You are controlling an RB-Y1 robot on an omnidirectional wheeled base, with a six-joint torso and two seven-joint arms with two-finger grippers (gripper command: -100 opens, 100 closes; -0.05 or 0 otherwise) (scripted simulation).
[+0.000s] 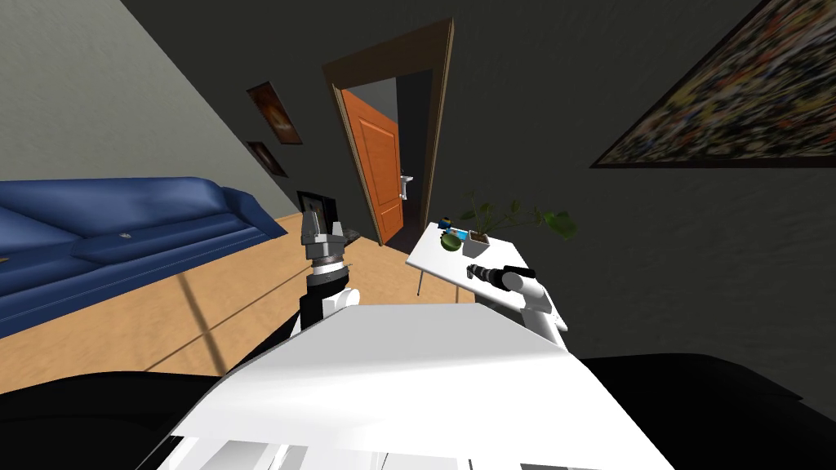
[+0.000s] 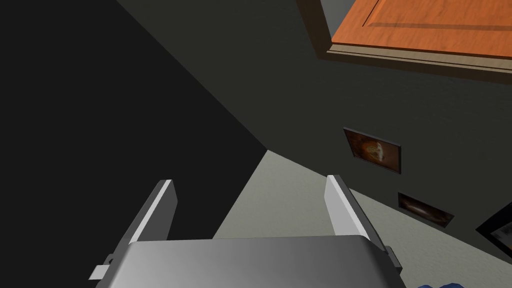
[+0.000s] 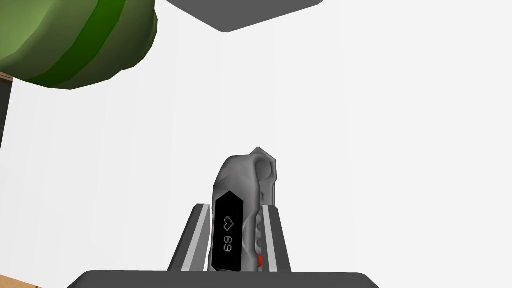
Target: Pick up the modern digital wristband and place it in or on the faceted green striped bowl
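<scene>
Right gripper (image 3: 235, 207): closed onto the wristband, one finger pressed to each side. In the head view it (image 1: 478, 272) reaches over the near end of the table.
Wristband (image 3: 243, 190): a grey band with a black display that shows a small heart and digits, and a red spot low on one edge. It stands up past the fingertips with the white tabletop behind it. I cannot tell whether it touches the top.
Left gripper (image 2: 250, 200): fingers spread wide with nothing between them. It is raised over the wooden floor (image 1: 245, 285), to the left of the table and well apart from it.
Table (image 1: 431, 259): white top on thin legs, set against the dark wall.
Bowl (image 3: 75, 40): faceted, green with a darker green stripe. It sits on the table beyond the wristband and apart from it, toward the far end (image 1: 450, 241).
Plant pot (image 1: 476, 243): pale and square, just beside the bowl, holding a leafy green plant (image 1: 522, 216).
Blue thing (image 1: 455, 233): behind the bowl and too small to name.
Door (image 1: 375, 163): orange, standing open in a brown frame beyond the table.
Sofa (image 1: 122, 237): blue, along the left wall.
</scene>
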